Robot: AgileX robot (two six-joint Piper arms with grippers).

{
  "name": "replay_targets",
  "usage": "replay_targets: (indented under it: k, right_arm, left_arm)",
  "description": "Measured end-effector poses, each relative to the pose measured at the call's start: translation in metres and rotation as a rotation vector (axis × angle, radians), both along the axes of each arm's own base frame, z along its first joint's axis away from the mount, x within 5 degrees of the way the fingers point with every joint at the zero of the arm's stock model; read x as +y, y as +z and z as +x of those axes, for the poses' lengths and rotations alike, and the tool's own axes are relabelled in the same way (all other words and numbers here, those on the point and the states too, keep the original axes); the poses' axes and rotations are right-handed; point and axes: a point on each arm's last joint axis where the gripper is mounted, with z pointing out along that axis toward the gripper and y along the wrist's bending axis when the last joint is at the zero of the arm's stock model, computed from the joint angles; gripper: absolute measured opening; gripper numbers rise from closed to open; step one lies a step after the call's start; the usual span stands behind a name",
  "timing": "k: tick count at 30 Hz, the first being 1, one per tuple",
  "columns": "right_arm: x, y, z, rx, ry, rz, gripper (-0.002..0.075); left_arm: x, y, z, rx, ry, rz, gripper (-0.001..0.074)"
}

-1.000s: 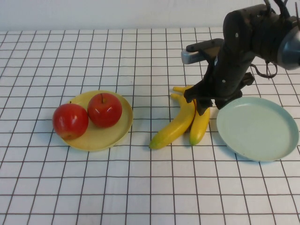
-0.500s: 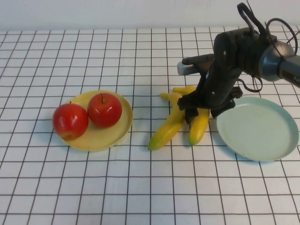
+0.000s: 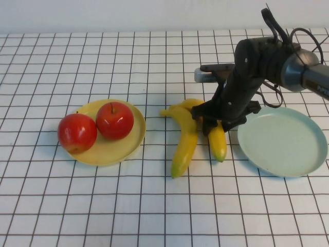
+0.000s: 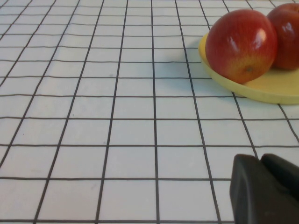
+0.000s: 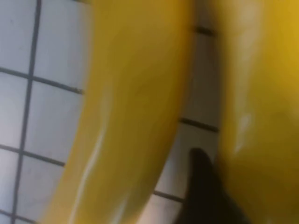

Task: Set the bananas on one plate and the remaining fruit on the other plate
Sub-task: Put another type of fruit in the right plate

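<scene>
Two yellow bananas lie side by side mid-table: the left banana (image 3: 186, 139) and the right banana (image 3: 218, 145). My right gripper (image 3: 211, 123) is down over the far half of the right banana, closing on it. In the right wrist view one dark fingertip (image 5: 201, 186) sits in the gap between the left banana (image 5: 135, 102) and the right banana (image 5: 261, 93), pressed to the right one's flank; the other finger is hidden. The blue-green plate (image 3: 282, 141) lies just right of them. Two red apples (image 3: 77, 133) (image 3: 114, 120) rest on the yellow plate (image 3: 110, 154). My left gripper (image 4: 264, 191) hovers shut, apart from that plate (image 4: 271, 91).
The table is covered by a white cloth with a black grid. The right arm's dark body and cables rise over the far right of the table, behind the blue-green plate. Open cloth stretches along the near side and the far left.
The right gripper came down and left onto the right banana. The left banana swung round, its far tip going left and its near tip right. The right banana's near end shifted right.
</scene>
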Motion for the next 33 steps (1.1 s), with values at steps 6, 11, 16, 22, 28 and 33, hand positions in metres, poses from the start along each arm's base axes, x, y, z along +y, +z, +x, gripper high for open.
replay_targets:
  k: [6,11,16,22,28,33]
  right_arm:
    - [0.001,0.024,0.002,-0.009,0.01,0.01,0.0318]
    - [-0.013,0.08,-0.014,-0.071,0.018,-0.002,0.0318]
    - [-0.056,0.106,-0.036,-0.087,-0.054,-0.033,0.0318]
    - [-0.125,0.085,-0.065,-0.062,-0.214,-0.051,0.0318]
    - [-0.166,0.06,-0.073,-0.053,-0.29,-0.087,0.0318]
    - [-0.166,0.047,-0.063,-0.097,-0.28,-0.079,0.032]
  left_arm:
    - [0.0,0.0,0.0,0.0,0.0,0.0,0.0001]
    - [0.0,0.0,0.0,0.0,0.0,0.0,0.0001]
    - [0.0,0.0,0.0,0.0,0.0,0.0,0.0001]
    - [0.0,0.0,0.0,0.0,0.0,0.0,0.0001]
    - [0.0,0.0,0.0,0.0,0.0,0.0,0.0001]
    - [0.0,0.0,0.0,0.0,0.0,0.0,0.0001]
